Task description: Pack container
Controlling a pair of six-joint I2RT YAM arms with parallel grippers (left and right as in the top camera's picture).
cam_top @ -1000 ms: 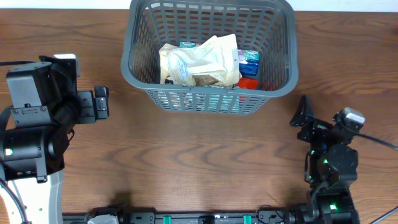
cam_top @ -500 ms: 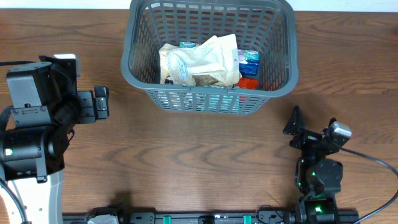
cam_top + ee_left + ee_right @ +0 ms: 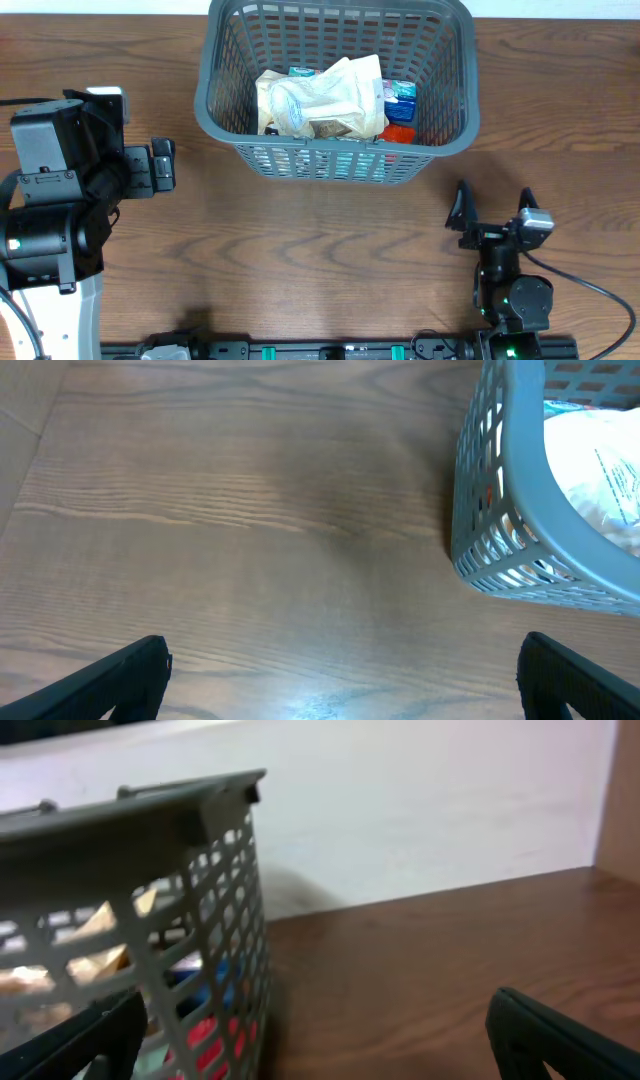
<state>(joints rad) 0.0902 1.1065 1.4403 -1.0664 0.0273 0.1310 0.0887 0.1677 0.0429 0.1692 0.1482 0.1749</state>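
The dark grey slotted container (image 3: 335, 142) stands at the back middle of the table. It holds beige snack bags (image 3: 322, 100), a blue packet (image 3: 401, 92) and a red packet (image 3: 399, 132). My left gripper (image 3: 160, 165) is open and empty, left of the container. In the left wrist view its fingers (image 3: 345, 680) span bare table, with the container's corner (image 3: 515, 510) at the right. My right gripper (image 3: 490, 205) is open and empty, in front of the container's right corner. The right wrist view shows its fingers (image 3: 310, 1040) low, pointing past the container's right side.
The brown wooden table (image 3: 320, 250) stretches between the arms. The left arm's bulky body (image 3: 50, 200) fills the left side. A white wall (image 3: 430, 800) rises behind the table's far edge. A black rail (image 3: 320, 350) runs along the front edge.
My right arm has drawn back toward the front edge and shifted left, its open gripper now lower and further from the container. The left arm and the container have not moved.
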